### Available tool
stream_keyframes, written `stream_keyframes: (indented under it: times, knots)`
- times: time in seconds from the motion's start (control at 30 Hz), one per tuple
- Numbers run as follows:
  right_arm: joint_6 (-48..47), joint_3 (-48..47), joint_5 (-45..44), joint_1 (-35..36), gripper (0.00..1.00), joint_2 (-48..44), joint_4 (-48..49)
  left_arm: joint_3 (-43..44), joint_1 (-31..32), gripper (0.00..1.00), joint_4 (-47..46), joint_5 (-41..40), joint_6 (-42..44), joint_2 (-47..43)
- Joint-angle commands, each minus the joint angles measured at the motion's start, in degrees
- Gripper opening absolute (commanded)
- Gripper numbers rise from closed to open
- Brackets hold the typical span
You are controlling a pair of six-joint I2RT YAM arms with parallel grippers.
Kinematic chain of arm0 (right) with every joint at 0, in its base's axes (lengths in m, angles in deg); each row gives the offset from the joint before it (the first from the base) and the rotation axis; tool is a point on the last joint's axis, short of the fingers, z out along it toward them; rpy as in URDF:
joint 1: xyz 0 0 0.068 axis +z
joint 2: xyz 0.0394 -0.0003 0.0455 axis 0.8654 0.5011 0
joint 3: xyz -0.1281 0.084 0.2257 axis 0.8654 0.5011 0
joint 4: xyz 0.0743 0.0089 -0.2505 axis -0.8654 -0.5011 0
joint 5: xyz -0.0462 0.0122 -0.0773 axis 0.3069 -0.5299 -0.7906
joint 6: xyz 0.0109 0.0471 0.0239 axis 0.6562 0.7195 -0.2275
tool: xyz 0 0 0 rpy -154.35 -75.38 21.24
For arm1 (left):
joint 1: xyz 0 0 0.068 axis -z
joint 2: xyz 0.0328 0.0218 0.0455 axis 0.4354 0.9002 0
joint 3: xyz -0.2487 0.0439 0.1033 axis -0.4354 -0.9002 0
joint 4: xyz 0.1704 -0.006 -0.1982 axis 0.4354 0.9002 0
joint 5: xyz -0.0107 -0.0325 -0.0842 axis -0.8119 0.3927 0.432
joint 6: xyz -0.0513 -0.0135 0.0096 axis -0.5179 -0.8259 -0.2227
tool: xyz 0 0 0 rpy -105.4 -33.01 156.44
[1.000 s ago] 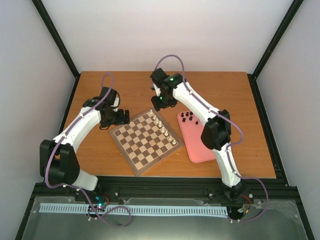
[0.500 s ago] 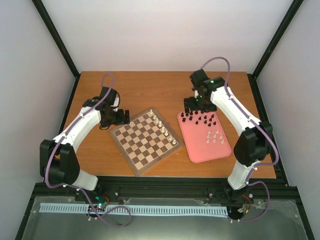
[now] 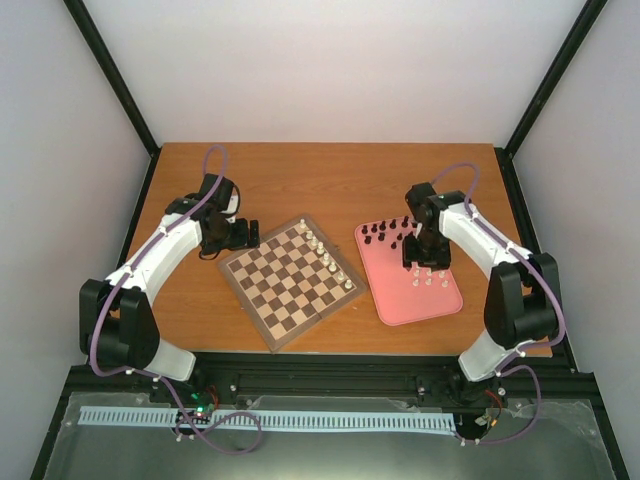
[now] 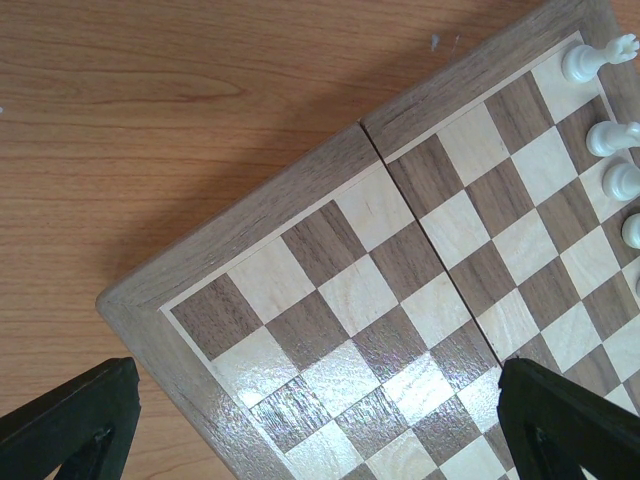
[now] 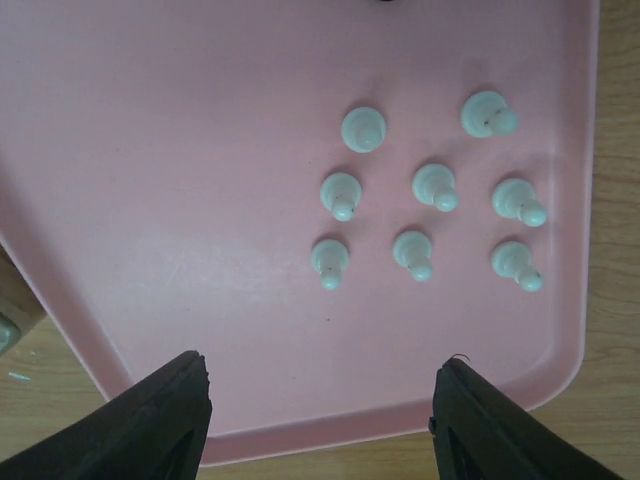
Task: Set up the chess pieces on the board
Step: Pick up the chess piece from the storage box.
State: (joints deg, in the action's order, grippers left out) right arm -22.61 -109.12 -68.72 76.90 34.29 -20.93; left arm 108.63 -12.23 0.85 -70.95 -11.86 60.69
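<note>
Woodgrain table: we see glossy checkered board, smooth pink tray holding rounded cream pawns; left pincer, right pincer both agape, empty.

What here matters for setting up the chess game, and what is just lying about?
Job: board, placed white pieces, loose white pieces, black pieces.
Lying about: pink tray holding the loose ones, table, purple cables.

A pink tray with a raised rim and rounded corners lies on the right half of the wooden counter, set askew to its edges. White walls and black frame posts enclose it. A pale toothed strip runs along the front.
</note>
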Motion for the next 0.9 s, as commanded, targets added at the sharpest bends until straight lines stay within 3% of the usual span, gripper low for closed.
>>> stream_keyframes:
  times: [0.0, 0.2, 0.6, 0.87]
  knots:
    - [-1.1, 0.6, 1.5, -0.8, 0.59, 1.8, 4.4, 0.9, 0.3, 1.00, -0.1, 0.3, 0.7, 0.0]
    - [-2.5, -0.5, 1.7, -1.8, 0.48, 6.0, 7.1, 0.9, 0.4, 1.00, 0.1, 0.0, 0.8, 0.0]
    - [-2.0, -1.6, 0.8, -4.4, 0.35, 10.8, 9.8, 0.9, 0.4, 1.00, 0.3, -0.4, 0.9, 0.7]
    - [-1.5, -1.3, -0.4, -4.9, 0.33, 11.1, 10.4, 0.8, 0.4, 1.00, 0.3, -0.5, 0.9, 1.1]
